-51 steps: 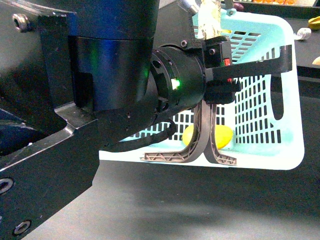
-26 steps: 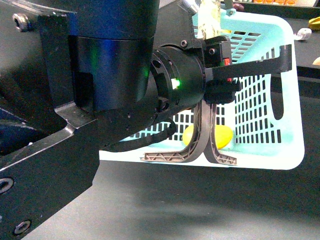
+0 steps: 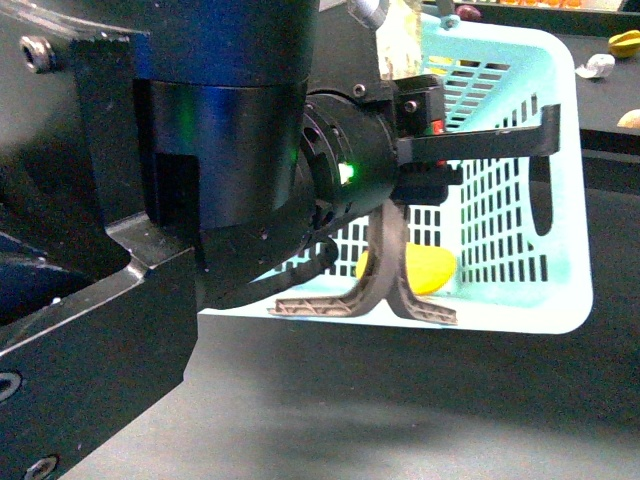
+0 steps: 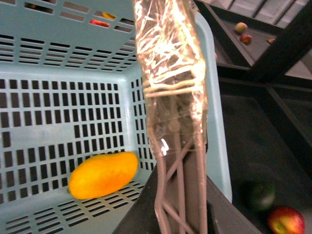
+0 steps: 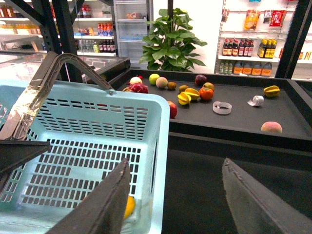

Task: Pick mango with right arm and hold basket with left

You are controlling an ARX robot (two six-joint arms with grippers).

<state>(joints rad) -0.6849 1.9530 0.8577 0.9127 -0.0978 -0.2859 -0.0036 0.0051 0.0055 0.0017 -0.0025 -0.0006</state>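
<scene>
The light-blue basket hangs tilted off the dark table, its slotted walls showing in all three views. Inside, on its floor, lies the yellow mango, plainly seen in the left wrist view as the mango. My left gripper is shut on the basket's tape-wrapped handle; its latticed fingers press together round it. My right gripper stands open, outside and above the basket's rim, with nothing between its fingers. Only a sliver of the mango shows there.
My bulky left arm fills the left half of the front view. Behind the basket a black shelf carries several loose fruits. On the dark surface beside the basket lie a red apple and a dark green fruit.
The basket and my left gripper have shifted slightly left and up in the front view. The mango has stayed inside the basket.
</scene>
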